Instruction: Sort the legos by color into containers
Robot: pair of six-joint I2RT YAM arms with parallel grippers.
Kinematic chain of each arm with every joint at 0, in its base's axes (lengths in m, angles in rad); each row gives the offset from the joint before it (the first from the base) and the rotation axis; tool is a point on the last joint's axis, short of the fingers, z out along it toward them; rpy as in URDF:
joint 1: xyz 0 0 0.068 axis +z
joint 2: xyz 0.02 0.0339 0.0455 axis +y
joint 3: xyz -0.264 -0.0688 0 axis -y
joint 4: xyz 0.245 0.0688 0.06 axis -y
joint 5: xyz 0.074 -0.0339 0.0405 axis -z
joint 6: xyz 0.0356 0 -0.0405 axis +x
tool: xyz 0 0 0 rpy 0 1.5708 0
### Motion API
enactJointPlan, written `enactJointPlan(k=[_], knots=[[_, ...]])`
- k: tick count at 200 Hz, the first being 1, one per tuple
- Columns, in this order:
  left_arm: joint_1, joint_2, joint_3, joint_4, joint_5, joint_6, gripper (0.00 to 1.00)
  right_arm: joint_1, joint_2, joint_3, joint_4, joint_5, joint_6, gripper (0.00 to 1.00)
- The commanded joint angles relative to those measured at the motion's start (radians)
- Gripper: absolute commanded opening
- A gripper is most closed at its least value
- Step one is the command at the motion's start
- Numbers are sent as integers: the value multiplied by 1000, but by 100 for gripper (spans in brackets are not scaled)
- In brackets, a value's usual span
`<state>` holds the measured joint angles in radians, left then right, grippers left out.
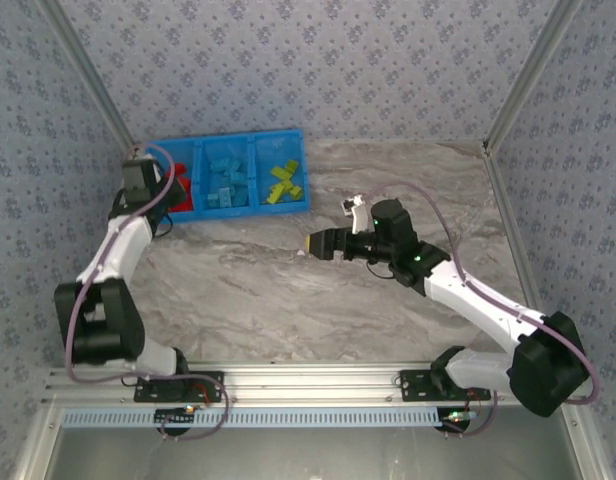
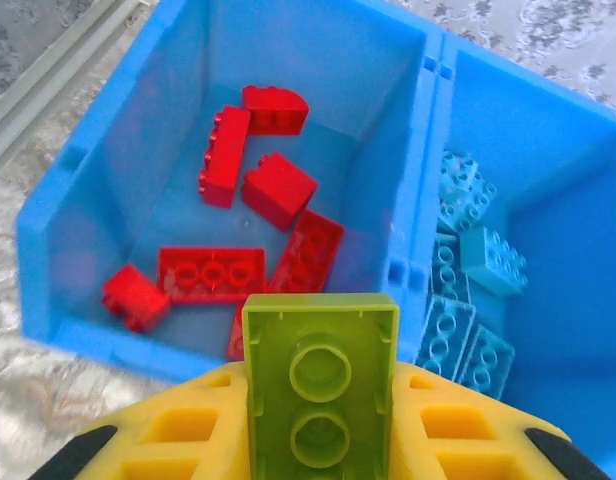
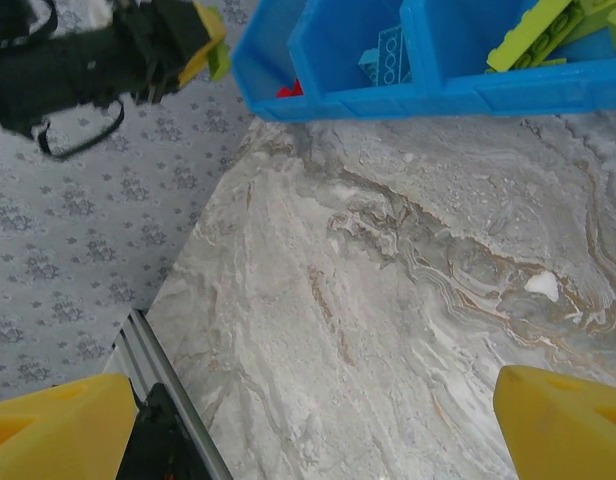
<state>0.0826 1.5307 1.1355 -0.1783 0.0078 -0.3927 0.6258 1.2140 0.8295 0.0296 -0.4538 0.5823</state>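
Lime-green brick (image 2: 320, 385), clamped in the left gripper (image 2: 320, 440), hangs over the blue bin (image 2: 48, 260), above its compartment of red bricks (image 2: 210, 272). The right gripper (image 1: 313, 244), jaws wide apart, hovers in front of the bin.

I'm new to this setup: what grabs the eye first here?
A lime green brick is clamped in the left gripper, hanging over red bricks in the blue bin at the far left of the table. The right gripper gapes open above the marble.
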Motion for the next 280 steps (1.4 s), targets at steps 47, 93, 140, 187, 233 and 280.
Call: enactJointPlan(k=[47,93,140,187,233,280], knots=[[45,232,274,-21,109,-18,22,24,-96,-26,-72,57,-39,95],[-58,122,285,-12,120,37,24,3,-131,-40,-100,73,-41,96],[-206,183,351,-10,211,85,23,-1,-128,-44,-99,76,-38,96],[-481,376,512,-61,175,153,24,-2,-145,-55,-108,87,-20,96],[-500,515,663,-112,112,171,37,-10,-211,-75,-167,134,-34,96],[-498,352,564,-83,78,216,52,-67,-222,-90,-175,170,-39,97]])
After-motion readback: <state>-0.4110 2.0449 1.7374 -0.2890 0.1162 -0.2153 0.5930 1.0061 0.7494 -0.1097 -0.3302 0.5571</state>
